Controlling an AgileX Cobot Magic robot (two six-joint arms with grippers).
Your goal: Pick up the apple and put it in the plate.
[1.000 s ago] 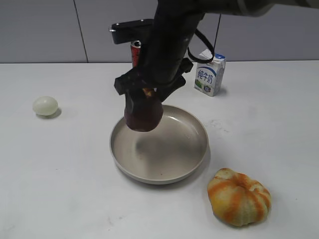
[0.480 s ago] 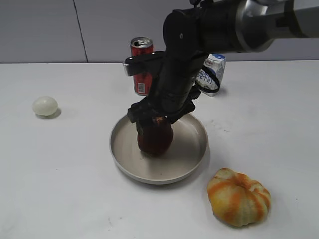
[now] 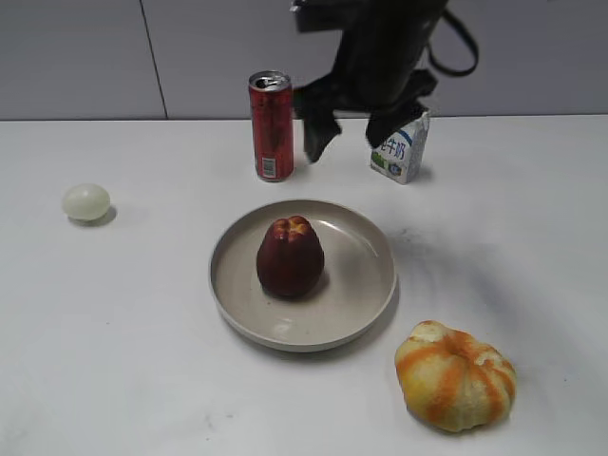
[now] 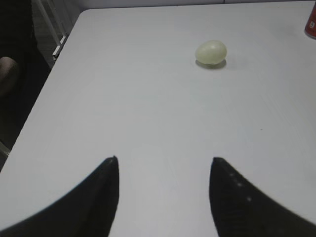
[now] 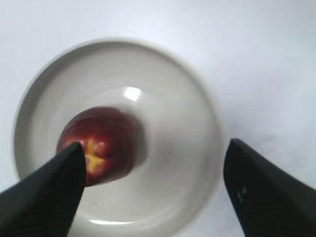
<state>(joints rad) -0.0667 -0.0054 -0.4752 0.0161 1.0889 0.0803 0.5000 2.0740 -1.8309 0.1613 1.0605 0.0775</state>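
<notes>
Dark red apple with orange-yellow patches on its lobed top stands upright, left of center in the beige plate.

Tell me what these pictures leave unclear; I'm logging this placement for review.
- Right gripper: the exterior view's top edge cuts off the arm above it.
- Soda can: the left wrist view's right edge shows only a sliver.
- Apple: blurred in the right wrist view, a fingertip covering its left.
- Milk carton: first large character hidden by the right gripper's fingertip.
</notes>
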